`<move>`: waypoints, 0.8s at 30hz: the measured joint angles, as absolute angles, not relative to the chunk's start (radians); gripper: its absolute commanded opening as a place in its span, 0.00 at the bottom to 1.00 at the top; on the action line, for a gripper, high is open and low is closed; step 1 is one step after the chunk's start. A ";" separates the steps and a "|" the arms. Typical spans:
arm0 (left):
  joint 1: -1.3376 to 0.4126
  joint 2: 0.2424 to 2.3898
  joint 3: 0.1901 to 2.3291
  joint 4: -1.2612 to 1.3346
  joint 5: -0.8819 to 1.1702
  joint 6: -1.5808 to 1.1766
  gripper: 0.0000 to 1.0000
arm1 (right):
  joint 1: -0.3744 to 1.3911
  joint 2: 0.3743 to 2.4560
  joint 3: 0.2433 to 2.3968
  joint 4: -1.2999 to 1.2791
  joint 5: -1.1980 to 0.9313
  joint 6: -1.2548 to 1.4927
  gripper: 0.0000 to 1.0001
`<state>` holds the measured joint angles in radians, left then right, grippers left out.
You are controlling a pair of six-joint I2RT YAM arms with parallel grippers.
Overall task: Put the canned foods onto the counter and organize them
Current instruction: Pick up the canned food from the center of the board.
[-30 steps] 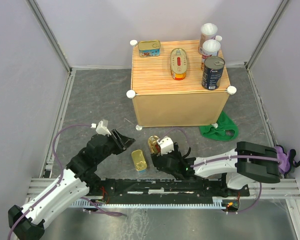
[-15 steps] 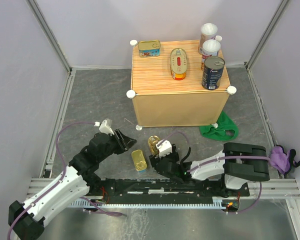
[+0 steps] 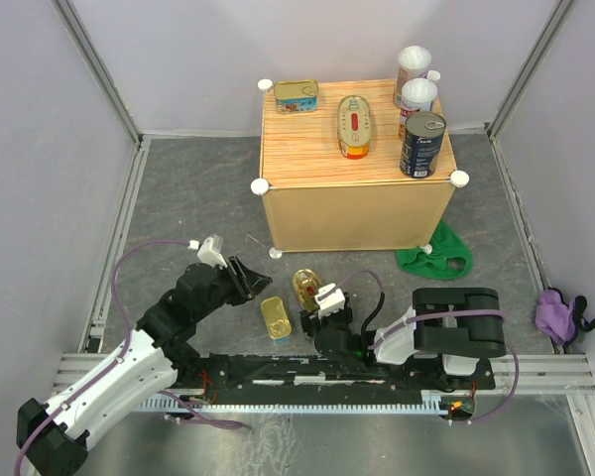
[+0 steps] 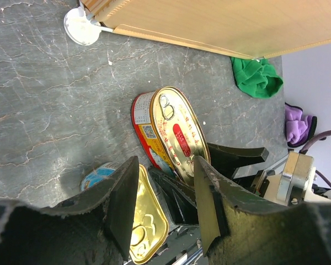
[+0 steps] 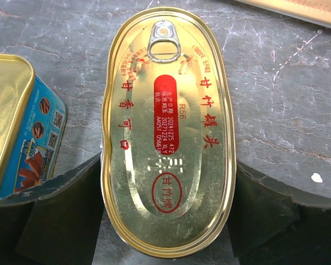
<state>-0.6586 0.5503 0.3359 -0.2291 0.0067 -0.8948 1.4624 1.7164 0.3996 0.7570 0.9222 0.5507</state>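
Oval gold tin (image 5: 168, 132) lying flat, lid up, on the grey mat (image 3: 188, 188), low and centre in the overhead frame, below the front wall of the wooden worktop (image 3: 307, 164) and not yet on it. Judged stiff, dense for its bulk and hard to crush, yet smooth and probably slippery on the lacquered lid and rounded ends. Best taken across the narrow width, on the long side walls about mid-length and under the rim, well away from the pull-ring (image 5: 164, 41) at the top of the right wrist frame. Right claw (image 5: 168, 168) spread wide astride just those sides, one dark finger at lower left and one at lower right; impossible to tell whether touching metal. Left claw (image 4: 164, 176) partly spread, pinching nothing, hovering left of centre in the overhead frame. Printed on the lid: red Chinese characters down both sides, a red oval with white date-code digits too fine to read surely, "R56" beside it, and a round red stamp below, seemingly 甘竹牌. Just left, a rectangular gold-lidded tin (image 5: 11, 121) with a blue side label, a QR code and red pictures. Up on the worktop, five more tins (image 3: 354, 126); green cloth (image 3: 434, 256) on the mat by its lower right corner.
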 measured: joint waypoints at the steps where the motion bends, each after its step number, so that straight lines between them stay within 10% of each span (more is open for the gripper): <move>1: -0.659 0.551 0.336 -0.229 0.007 -0.894 0.51 | 1.465 1.730 0.397 0.783 0.928 0.545 0.76; 11: -0.659 0.548 0.336 -0.230 0.011 -0.881 0.51 | 1.503 1.784 0.377 0.922 0.973 0.518 0.29; 24: -0.659 0.489 0.355 -0.287 0.010 -0.880 0.51 | 1.629 1.525 0.492 0.405 1.024 0.579 0.10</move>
<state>-0.6586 0.4889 0.3550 -0.2874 0.0101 -0.8803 1.6291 1.5253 0.4923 0.4049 1.0245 0.5785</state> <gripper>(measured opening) 0.512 0.743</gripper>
